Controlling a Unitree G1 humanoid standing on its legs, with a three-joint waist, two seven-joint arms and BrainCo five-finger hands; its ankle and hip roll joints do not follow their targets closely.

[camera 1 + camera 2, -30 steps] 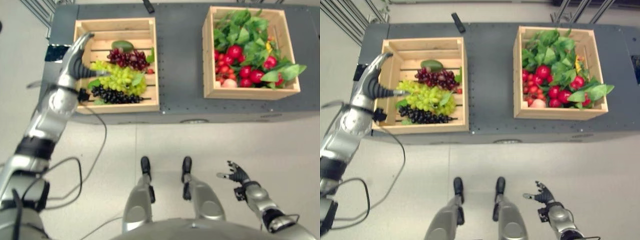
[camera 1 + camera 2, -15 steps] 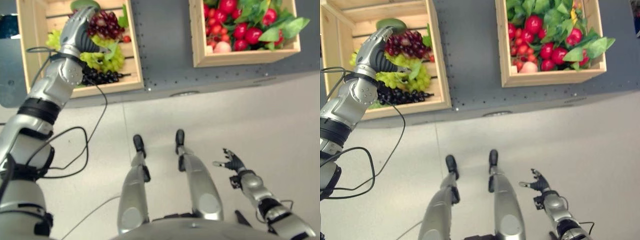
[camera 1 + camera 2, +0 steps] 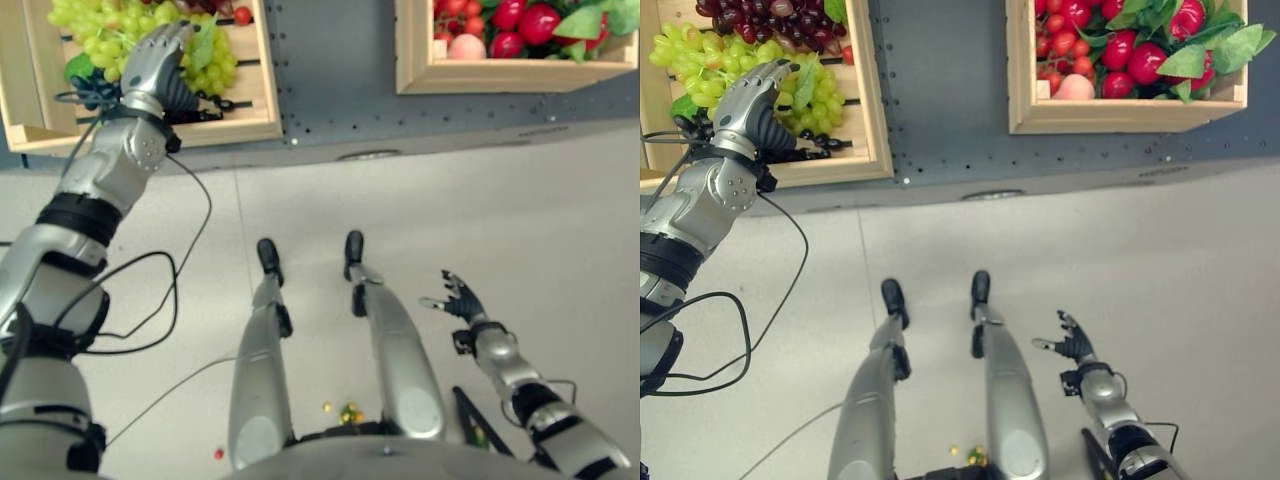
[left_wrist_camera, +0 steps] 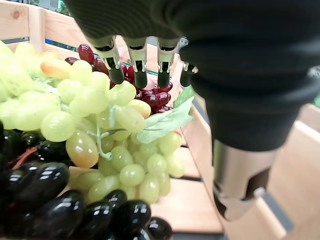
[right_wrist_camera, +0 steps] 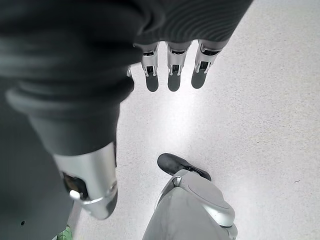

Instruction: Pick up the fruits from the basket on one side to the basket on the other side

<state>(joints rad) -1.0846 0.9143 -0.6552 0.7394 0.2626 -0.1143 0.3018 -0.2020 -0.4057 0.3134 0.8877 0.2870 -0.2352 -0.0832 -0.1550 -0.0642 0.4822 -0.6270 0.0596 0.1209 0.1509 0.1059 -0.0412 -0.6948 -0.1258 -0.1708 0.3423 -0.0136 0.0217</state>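
Grapes come in three bunches that I can count in the left crate (image 3: 868, 120): green grapes (image 4: 95, 117), black grapes (image 4: 60, 200) and dark red grapes (image 3: 760, 20) (partly cut off by the frame edge). My left hand (image 3: 750, 100) hovers over the green bunch with fingers straight and nothing gripped. The second of two crates, the right crate (image 3: 1120, 110), holds red fruits (image 3: 1080, 40) among green leaves (image 3: 1210, 55), while my right hand (image 3: 1072, 345) hangs relaxed and empty above the floor (image 3: 1180, 260).

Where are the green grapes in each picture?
Left eye view: green grapes top left, in the left crate, under the left hand.
Right eye view: top left, same crate.
Left wrist view: centre, below the fingers.
Right wrist view: floor there.
Shared landmark: black grapes.
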